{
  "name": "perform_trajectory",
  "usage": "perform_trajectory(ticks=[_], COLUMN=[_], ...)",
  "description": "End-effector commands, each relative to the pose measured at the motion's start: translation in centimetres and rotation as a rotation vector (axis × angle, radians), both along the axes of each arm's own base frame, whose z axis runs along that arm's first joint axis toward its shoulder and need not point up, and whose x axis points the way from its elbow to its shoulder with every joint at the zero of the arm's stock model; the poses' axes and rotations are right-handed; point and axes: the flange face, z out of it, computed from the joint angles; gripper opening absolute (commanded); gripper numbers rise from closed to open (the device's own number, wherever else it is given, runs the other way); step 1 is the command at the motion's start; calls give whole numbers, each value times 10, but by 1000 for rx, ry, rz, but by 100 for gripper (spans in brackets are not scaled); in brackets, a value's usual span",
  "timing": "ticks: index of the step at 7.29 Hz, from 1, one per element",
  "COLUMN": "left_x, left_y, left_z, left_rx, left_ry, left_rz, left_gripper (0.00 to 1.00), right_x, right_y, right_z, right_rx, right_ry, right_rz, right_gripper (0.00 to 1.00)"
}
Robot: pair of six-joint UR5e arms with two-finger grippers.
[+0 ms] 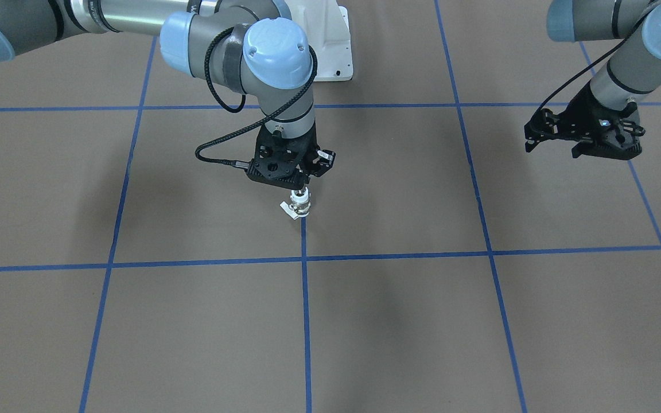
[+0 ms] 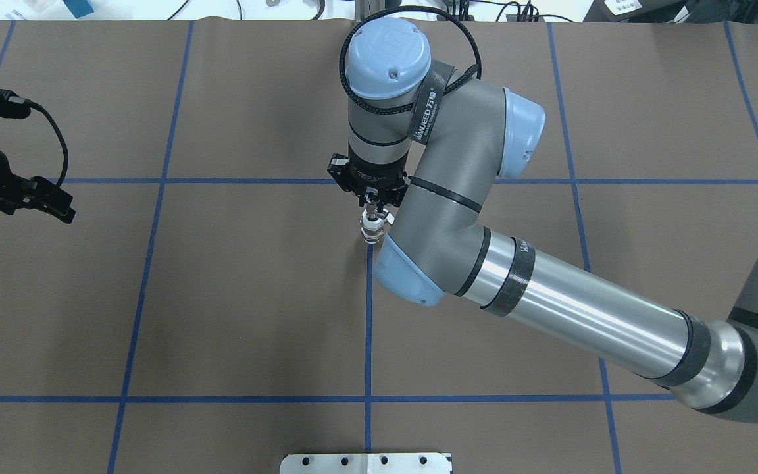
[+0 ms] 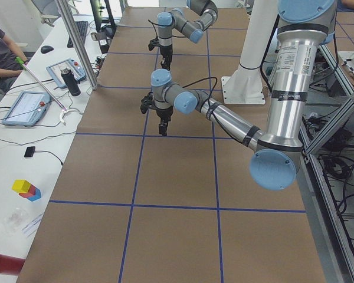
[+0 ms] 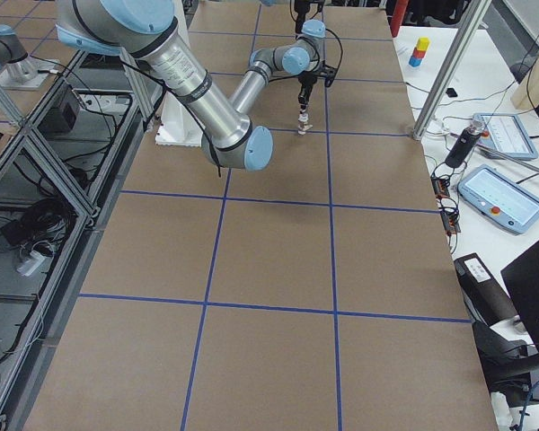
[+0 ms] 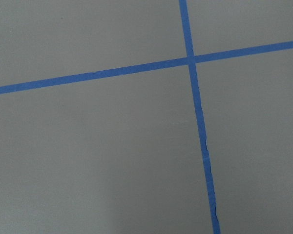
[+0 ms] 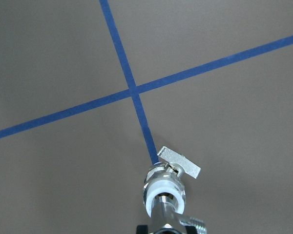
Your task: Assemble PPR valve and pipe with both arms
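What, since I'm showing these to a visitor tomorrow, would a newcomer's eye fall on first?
The right arm bends over the middle of the table, the right gripper apparently pinching a silver pipe seated in the small white-ended PPR valve, over a blue tape line. The left gripper hangs far off to the side, holding nothing visible.

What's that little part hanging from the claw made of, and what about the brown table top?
Valve: the shiny silvery middle and lever are likely metal; the matte white ring is likely plastic. Table cover: dull brown and flat with no glare, perhaps paper or board; I can't tell which.
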Motion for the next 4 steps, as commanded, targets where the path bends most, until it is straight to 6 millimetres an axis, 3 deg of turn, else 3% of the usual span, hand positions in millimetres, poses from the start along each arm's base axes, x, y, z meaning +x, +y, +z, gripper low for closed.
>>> perform_trajectory(ticks=[1,4], left_x=[0,1], left_y=[0,0], left_z=[0,-2], left_rx=[0,-16], left_ry=[0,2], left_rz=[-1,-17], left_gripper=[99,99], right_x=[-1,-2], right_y=[-1,-1], right_z=[1,7], right_rx=[3,-1], right_ry=[-4,2], right_rz=[-1,-2], right_gripper=[0,0])
